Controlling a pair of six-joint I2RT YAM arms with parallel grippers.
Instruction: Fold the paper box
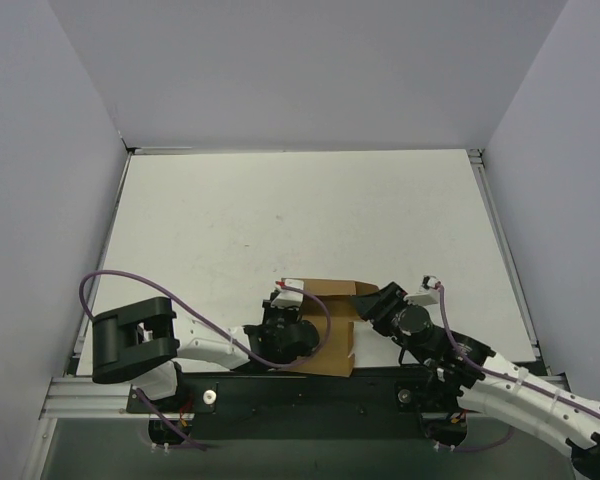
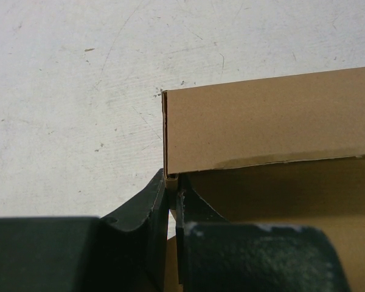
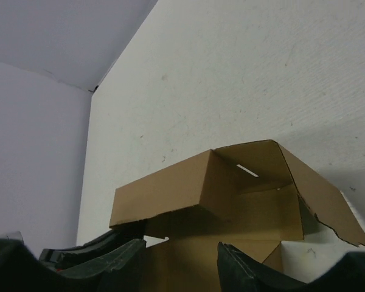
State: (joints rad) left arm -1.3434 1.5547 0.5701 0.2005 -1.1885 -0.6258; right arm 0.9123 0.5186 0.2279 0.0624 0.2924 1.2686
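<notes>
The paper box (image 1: 332, 318) is plain brown cardboard, partly folded, lying near the table's front edge between the two arms. In the left wrist view its upright wall (image 2: 267, 125) rises just beyond my left gripper (image 2: 172, 182), which is shut on the wall's corner edge. In the right wrist view the paper box (image 3: 231, 188) shows a raised flap, a slotted back wall and a flat panel running toward the camera. My right gripper (image 3: 179, 252) is open at the box's right side, its fingers (image 3: 246, 267) set wide over that flat panel. From above, my left gripper (image 1: 292, 322) and right gripper (image 1: 372, 306) flank the box.
The white table (image 1: 300, 220) stretches away behind the box, bounded by pale walls on the left, back and right. A metal rail (image 1: 100, 400) with the arm bases runs along the near edge. A purple cable (image 1: 130, 280) loops over the left arm.
</notes>
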